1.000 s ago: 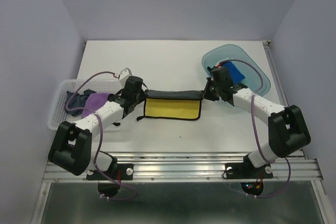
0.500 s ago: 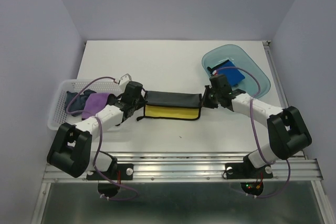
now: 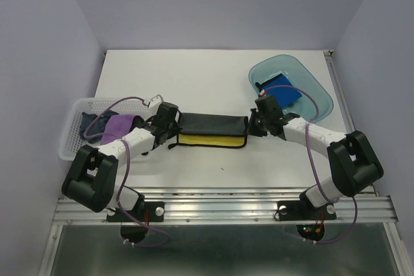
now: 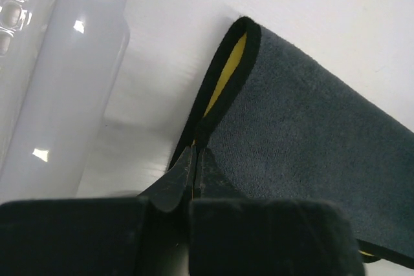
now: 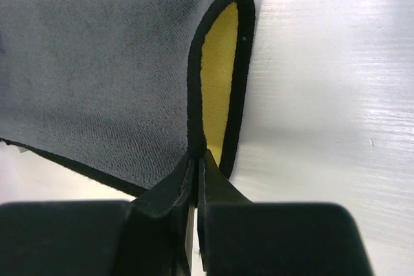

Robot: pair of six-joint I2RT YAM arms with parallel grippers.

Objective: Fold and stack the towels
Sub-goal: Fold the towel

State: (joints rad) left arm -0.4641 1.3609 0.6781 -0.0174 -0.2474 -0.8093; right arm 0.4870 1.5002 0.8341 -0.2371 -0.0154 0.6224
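Observation:
A dark grey towel with a yellow underside and black edging [image 3: 212, 123] lies folded over on the table's middle, a yellow strip [image 3: 210, 138] showing at its near side. My left gripper [image 3: 173, 127] is shut on its left corner [image 4: 197, 139]. My right gripper [image 3: 253, 126] is shut on its right corner [image 5: 197, 140]. A bright blue towel [image 3: 284, 94] lies in the teal tray [image 3: 317, 85]. A purple towel [image 3: 118, 126] and a dark navy towel [image 3: 96, 124] lie in the white basket [image 3: 74, 147].
The basket's rim [image 4: 65, 88] runs close beside my left gripper. The teal tray sits just behind my right arm. A purple-grey wall encloses the table on three sides.
Both grippers have carried the towel's far edge toward the near side and lower, so the dark side now covers most of the yellow.

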